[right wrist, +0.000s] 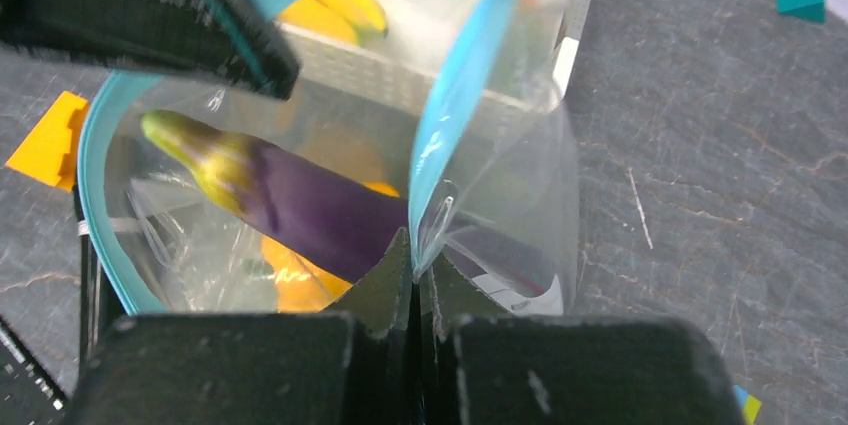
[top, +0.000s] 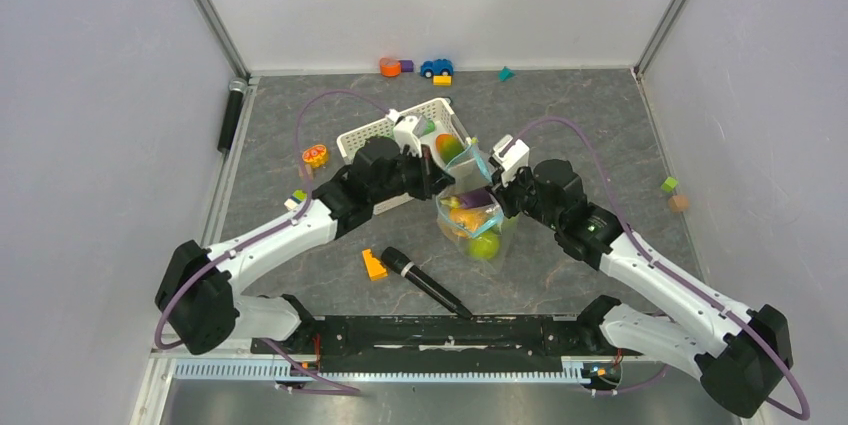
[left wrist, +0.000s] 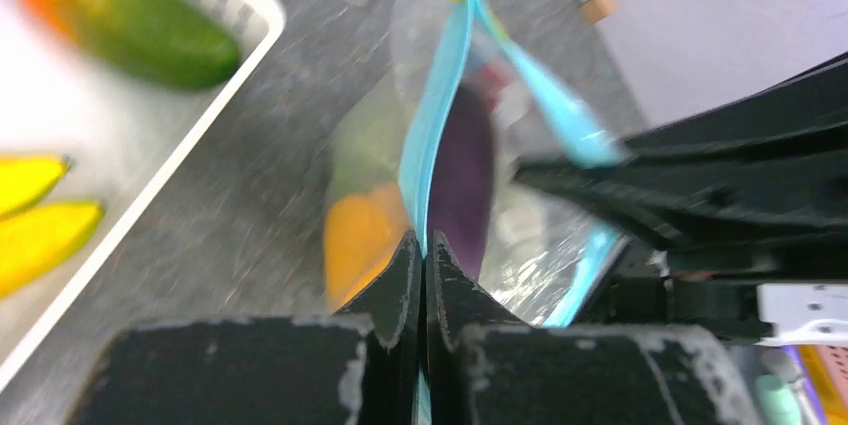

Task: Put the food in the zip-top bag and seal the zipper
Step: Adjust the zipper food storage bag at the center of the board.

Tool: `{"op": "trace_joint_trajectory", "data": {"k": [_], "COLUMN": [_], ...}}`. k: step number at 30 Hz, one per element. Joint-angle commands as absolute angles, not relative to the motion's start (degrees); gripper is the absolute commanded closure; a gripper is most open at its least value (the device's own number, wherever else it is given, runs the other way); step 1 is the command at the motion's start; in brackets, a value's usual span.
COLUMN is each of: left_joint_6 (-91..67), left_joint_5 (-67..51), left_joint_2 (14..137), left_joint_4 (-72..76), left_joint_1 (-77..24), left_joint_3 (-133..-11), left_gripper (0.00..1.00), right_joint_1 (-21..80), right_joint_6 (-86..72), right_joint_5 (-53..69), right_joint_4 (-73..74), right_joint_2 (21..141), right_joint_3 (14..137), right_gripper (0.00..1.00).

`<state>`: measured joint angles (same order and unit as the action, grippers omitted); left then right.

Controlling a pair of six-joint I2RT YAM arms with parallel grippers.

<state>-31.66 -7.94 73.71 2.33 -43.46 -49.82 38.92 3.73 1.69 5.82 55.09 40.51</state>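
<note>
The zip-top bag (top: pixel 470 217) is held open beside the basket (top: pixel 372 131), with the left gripper (left wrist: pixel 422 257) and right gripper (right wrist: pixel 415 257) each pinched on one lip of its zipper (right wrist: pixel 452 115). With the eggplant (right wrist: pixel 300 207) inside and the bananas (left wrist: pixel 35 220) not yet bagged, I'd say it's mid-loading. One gripper must let go to fetch more.

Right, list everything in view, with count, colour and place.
bag: one, clear, table centre, mouth open
zipper: one, light blue, bag's mouth
eggplant: one, purple, in bag
pepper: one, orange-yellow, in bag
pear: one, green, in bag
basket: one, white, behind bag
bananas: two showing, yellow, in basket
fruit: one, green-orange, in basket
microphones: two, black, left wall and front
car: one, blue, back edge
blocks: several, mixed colours, scattered
left arm: one, black-white, jaws shut on zipper
right arm: one, black-white, jaws shut on zipper
</note>
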Motion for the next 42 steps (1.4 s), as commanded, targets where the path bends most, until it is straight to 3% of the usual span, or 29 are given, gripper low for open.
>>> {"op": "trace_joint_trajectory", "data": {"k": [1,6,16,19,26,27,28,30,31,37,42], "left_joint_6": [-29.73,-27.5,-20.6,-20.84,-20.36,-19.94,-19.46,-18.49,-17.97,-17.62,-21.47], "left_joint_5": [-15.38,-21.16,-14.98,-18.77,-21.69,-20.33,-19.21,-16.51,-15.18,-2.86,-4.79], "left_joint_2": [75.77,80.79,83.9,85.23,87.46,87.46,87.42,86.79,86.25,83.72,86.66], "left_joint_4": [7.9,3.13,-8.36,-7.68,-8.58,-9.46,-10.1,-11.54,-12.11,-15.03,-16.53], "left_joint_1": [-43.42,-43.42,-43.42,-43.42,-43.37,-43.42,-43.42,-43.42,-43.34,-40.4,-31.37], "left_joint_3": [-59.71,-68.74,-72.25,-72.66,-75.68,-76.16,-76.42,-76.72,-76.73,-76.84,-77.74], "left_gripper": [0.98,0.98,0.86,0.83,0.84,0.8,0.66,0.12,0.01,0.0,0.0], "right_joint_1": [39.07,39.11,39.09,39.07,39.11,39.11,39.16,39.11,39.11,39.11,39.11], "right_joint_6": [1.1,3.01,0.09,-2.23,-2.9,-2.83,-2.77,-2.78,-2.73,-2.59,-3.03], "right_joint_5": [5.51,7.05,3.1,0.38,-4.59,-4.57,-4.74,-5.54,-6.4,-7.96,-10.62], "right_joint_4": [12.31,16.66,-4.58,-8.51,-8.78,-8.07,-7.41,-6.14,-5.61,-3.28,-4.25], "right_joint_2": [55.34,53.75,36.13,32.56,34.1,34.63,35.04,35.34,35.35,34.27,33.36], "right_joint_3": [45.69,47.48,30.27,26.61,25.26,25.68,26.03,26.54,26.79,27.67,27.27], "right_gripper": [1.0,1.0,0.97,0.94,0.93,0.94,0.94,0.96,0.96,1.0,1.0]}}
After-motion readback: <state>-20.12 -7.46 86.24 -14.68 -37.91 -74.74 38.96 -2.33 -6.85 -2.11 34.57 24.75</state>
